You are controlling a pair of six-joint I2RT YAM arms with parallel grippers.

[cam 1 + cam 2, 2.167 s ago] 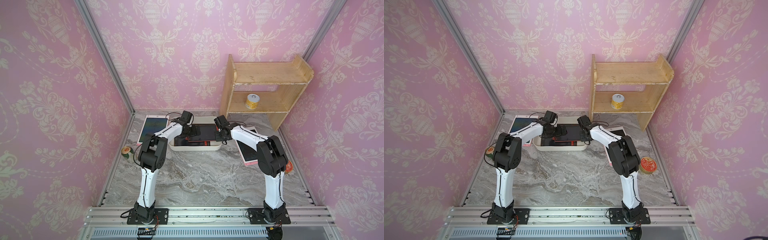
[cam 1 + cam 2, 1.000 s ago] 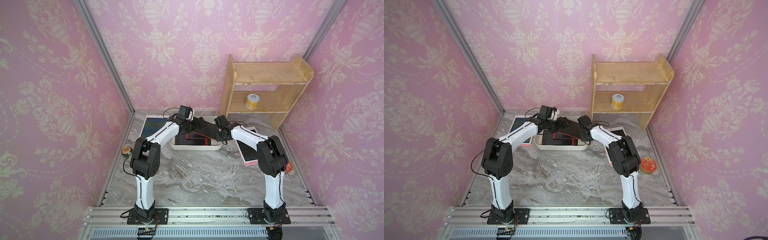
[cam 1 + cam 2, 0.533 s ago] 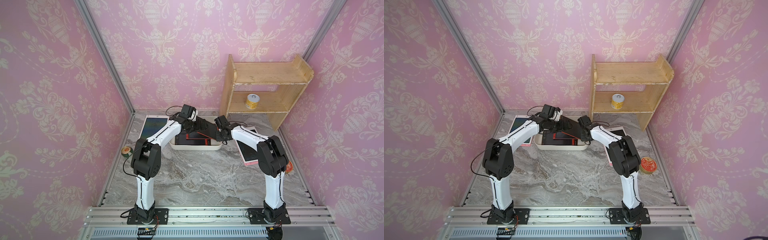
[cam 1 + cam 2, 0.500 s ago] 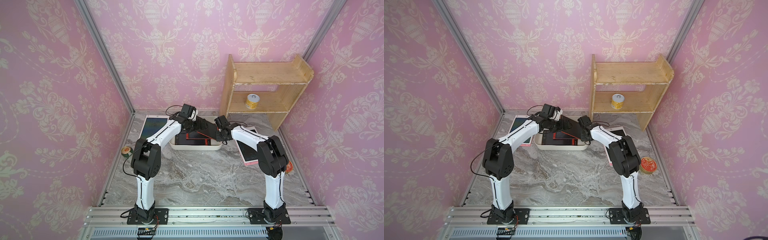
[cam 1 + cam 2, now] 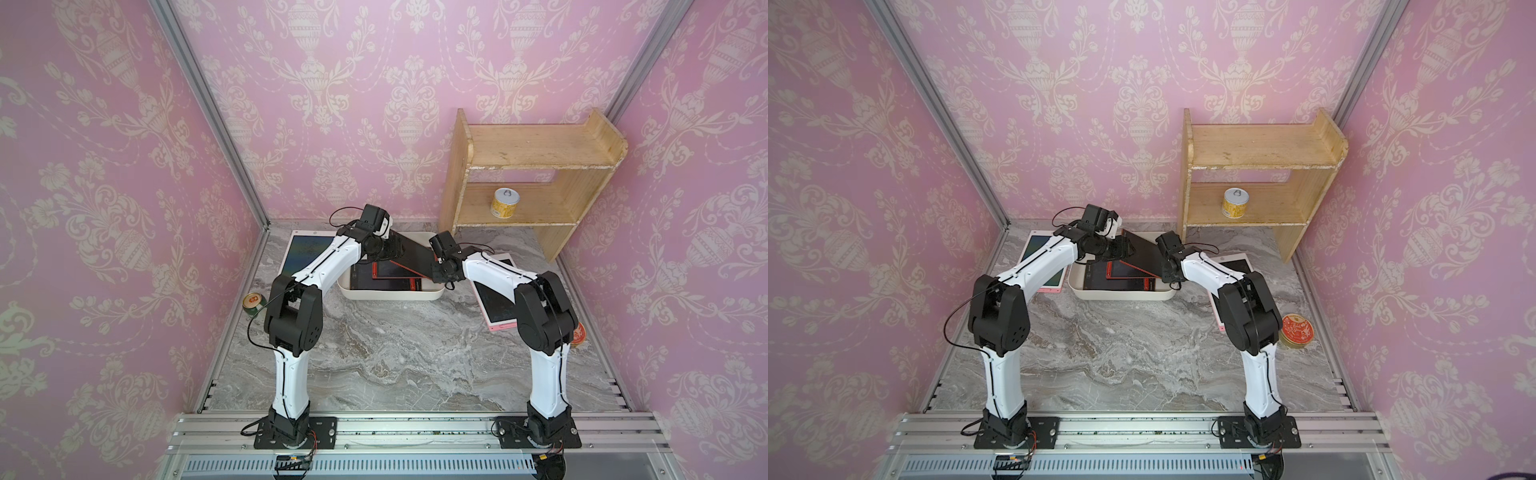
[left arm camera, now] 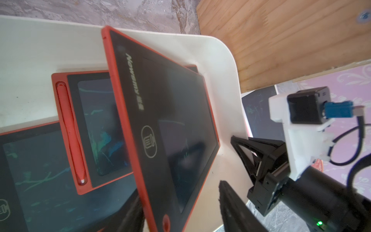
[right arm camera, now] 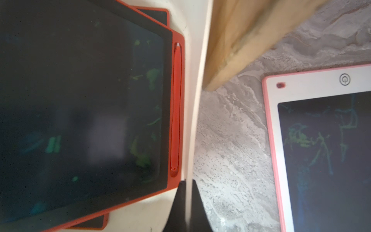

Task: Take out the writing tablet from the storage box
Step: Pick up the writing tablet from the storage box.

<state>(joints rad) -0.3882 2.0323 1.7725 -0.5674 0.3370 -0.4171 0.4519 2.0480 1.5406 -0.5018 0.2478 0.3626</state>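
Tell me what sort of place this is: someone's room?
Probably a robot test booth dressed as a home: two arms bolted to an aluminium rail, wallpaper panels in metal framing, and a marble table with a wooden shelf and storage box.

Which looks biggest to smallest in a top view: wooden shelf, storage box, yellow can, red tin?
Largest to smallest, in a top view:
1. wooden shelf
2. storage box
3. red tin and yellow can: about alike, and they sit at different distances from the camera, so not ranked.
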